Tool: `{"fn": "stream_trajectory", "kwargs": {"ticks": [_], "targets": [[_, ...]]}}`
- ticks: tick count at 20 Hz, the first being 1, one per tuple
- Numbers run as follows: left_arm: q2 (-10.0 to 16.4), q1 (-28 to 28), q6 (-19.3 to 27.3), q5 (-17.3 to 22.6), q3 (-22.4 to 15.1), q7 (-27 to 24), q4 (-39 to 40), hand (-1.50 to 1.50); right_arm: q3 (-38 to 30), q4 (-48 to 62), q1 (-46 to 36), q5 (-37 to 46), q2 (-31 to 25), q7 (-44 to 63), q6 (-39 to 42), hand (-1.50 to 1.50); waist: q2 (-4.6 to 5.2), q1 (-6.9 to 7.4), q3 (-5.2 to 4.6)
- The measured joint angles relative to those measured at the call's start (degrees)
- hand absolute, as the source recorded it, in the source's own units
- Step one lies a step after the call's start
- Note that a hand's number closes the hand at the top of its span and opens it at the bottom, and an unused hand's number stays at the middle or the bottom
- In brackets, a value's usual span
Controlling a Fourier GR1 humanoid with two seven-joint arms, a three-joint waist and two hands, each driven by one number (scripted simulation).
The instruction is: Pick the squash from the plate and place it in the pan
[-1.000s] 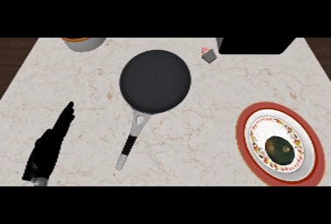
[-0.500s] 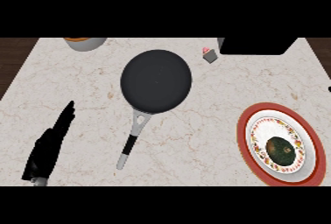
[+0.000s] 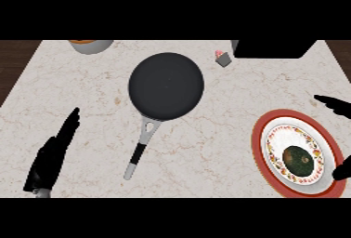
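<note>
A dark green squash lies on a white patterned plate with a red rim at the counter's right. The black pan sits in the middle, its grey handle pointing toward me. My right hand shows only at the right edge: straight fingers above the plate and a thumb tip to the right of the squash, spread wide and apart from it. My left hand rests open at the lower left, fingers straight and pointing away, well left of the pan's handle.
A grey bowl stands at the back left. A small pink and grey object sits to the right of the pan, next to a black block at the back right. Dark floor shows past the counter's left edge.
My right hand has come into view from the right edge, spread beside the plate. The left hand, pan, plate and squash have not moved.
</note>
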Motion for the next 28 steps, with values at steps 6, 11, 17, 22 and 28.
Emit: {"fn": "stream_trajectory", "kwargs": {"ticks": [6, 11, 17, 22, 28], "targets": [[-1.08, -0.46, -1.07, -0.88, 1.37, 0.28, 0.54, 0.0, 2.89, -1.49, -2.21, 1.76, 1.79, 8.11, 5.3, -1.5, -0.04, -0.23, 0.0], [-2.03, -0.26, -2.41, -1.81, 3.08, 1.38, -0.27, 0.0, 3.46, -2.16, -2.35, 4.1, 5.83, 12.06, 7.54, -1.5, -0.06, -0.33, 0.01], [-3.84, 1.96, -3.49, -3.72, 3.79, -0.01, -0.82, 0.0, 4.7, -1.01, -3.23, 8.46, 10.34, 14.61, 8.89, -1.5, -0.05, -0.27, 0.02], [-5.05, 0.5, -4.85, -4.67, 5.06, 0.61, 0.1, 0.0, 4.58, 2.31, -4.24, 12.13, 12.67, 14.35, 10.38, -1.5, -0.02, -0.32, 0.03], [-5.58, 1.0, -7.23, -5.07, 7.56, -0.15, 0.48, 0.0, 3.93, 1.01, -1.29, 16.13, 14.82, 14.32, 11.39, -1.5, -0.06, -0.46, 0.03]]}}
